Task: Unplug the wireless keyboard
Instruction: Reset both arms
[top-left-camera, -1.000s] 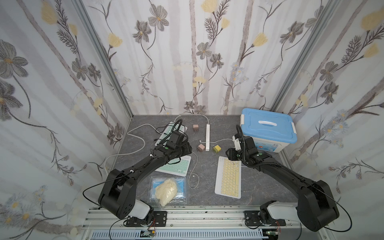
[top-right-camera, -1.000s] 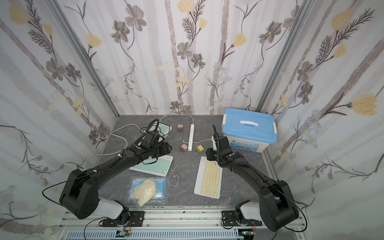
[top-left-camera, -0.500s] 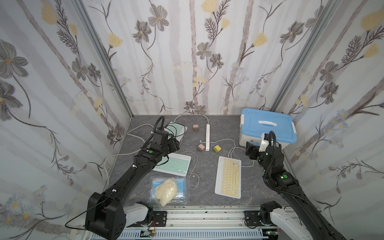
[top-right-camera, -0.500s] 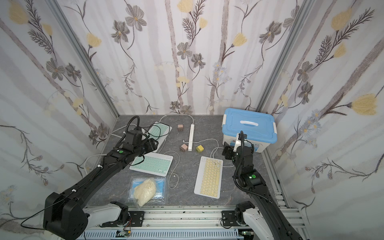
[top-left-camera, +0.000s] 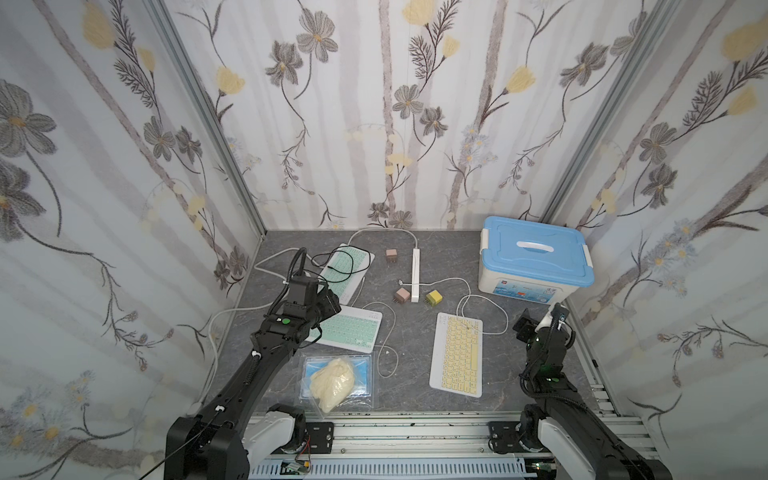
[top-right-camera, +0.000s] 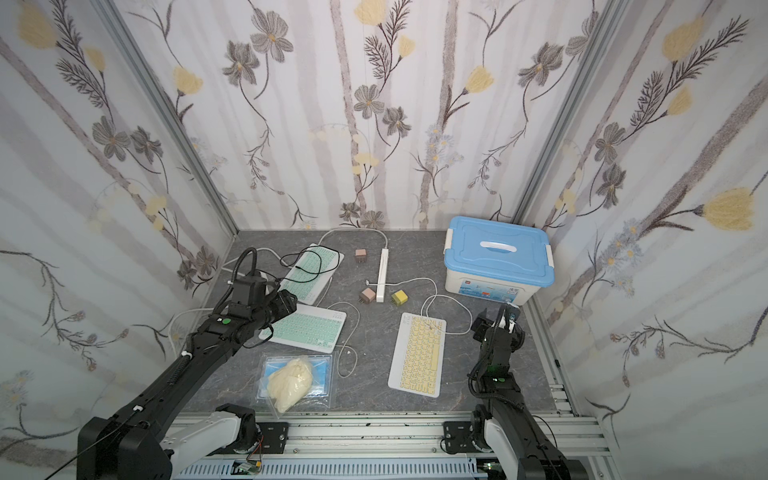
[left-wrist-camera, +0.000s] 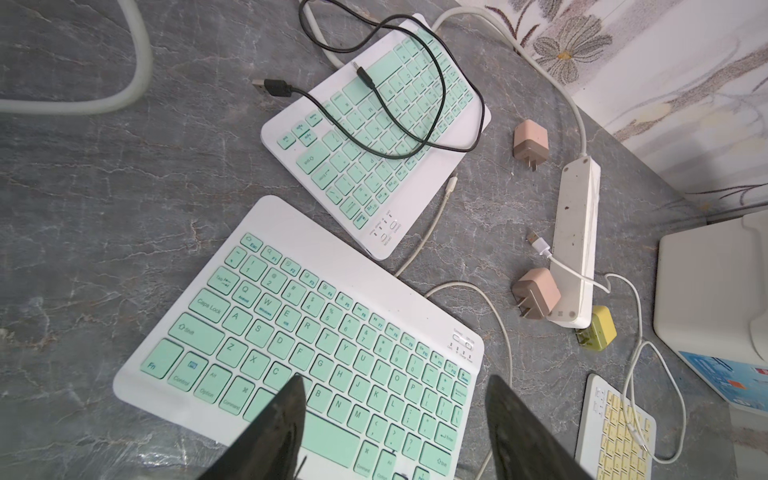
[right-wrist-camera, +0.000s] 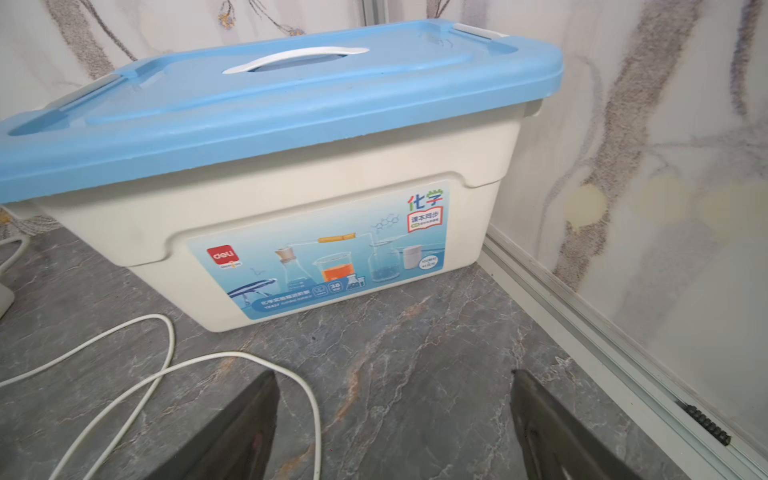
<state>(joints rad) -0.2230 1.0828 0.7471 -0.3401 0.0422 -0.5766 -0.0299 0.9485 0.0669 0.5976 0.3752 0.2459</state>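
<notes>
One table (top-left-camera: 415, 395): grey marbled top; carries every item below.
Left arm (top-left-camera: 249, 374): reaches in from the near left edge toward the green keyboards.
Right arm (top-left-camera: 548, 374): stands at the near right, in front of the storage box.
Storage box (top-left-camera: 536, 253): white body with a blue lid on it, in the far right corner.
Yellow keyboard (top-left-camera: 457, 353): flat on the table between the bag and the right arm; no gripper touches it.
Near green keyboard (top-left-camera: 353, 330): flat, directly under the left gripper.
Far green keyboard (top-left-camera: 347, 270): flat, behind the near one; a black cable (left-wrist-camera: 274, 88) lies looped on it with both plugs free.
Bag (top-left-camera: 336, 380): clear, holds a cream lump; near edge, left of the yellow keyboard.
Power strip (top-left-camera: 414, 270): white, centre rear, nothing plugged into it.
Left gripper (left-wrist-camera: 395, 386): jaws apart, nothing between them, above the keys.
Right gripper (right-wrist-camera: 392, 378): jaws wide apart, empty, above bare table before the storage box.
White cable (right-wrist-camera: 228, 354): small end lies on top of the yellow keyboard's keys; the run loops across the table and over the power strip; its USB plug lies free beside the strip.
Far pink charger (top-left-camera: 391, 255): loose, left of the strip.
Near pink charger (top-left-camera: 401, 296): loose, at the strip's near end.
Yellow charger (top-left-camera: 434, 297): loose, right of that end.
</notes>
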